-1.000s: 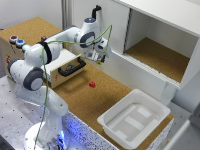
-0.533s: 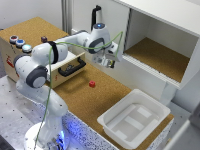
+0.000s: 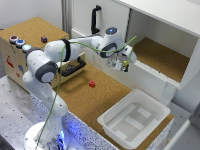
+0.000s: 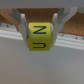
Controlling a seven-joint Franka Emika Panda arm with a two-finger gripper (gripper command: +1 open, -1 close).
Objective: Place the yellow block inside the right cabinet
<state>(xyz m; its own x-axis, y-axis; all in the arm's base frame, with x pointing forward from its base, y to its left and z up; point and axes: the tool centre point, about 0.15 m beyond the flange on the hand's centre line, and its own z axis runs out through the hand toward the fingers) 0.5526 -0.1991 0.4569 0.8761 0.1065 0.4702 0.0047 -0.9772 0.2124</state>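
My gripper is shut on the yellow block. In the wrist view the yellow block has black letters on it and sits clamped between the two fingers. I hold it in the air just in front of the white front wall of the right cabinet, near the opening's end at the exterior view's left. The cabinet is open, with white walls and a cork-brown floor inside. The block is above the lower front wall and outside the compartment.
A small red block lies on the cork table. A white tray stands at the front. A tan drawer box with a black handle and buttons is at the exterior view's left. A white door panel with a black handle stands behind.
My gripper has moved steadily toward the exterior view's right, from above the table near the drawer box to the cabinet's front, still holding the yellow block.
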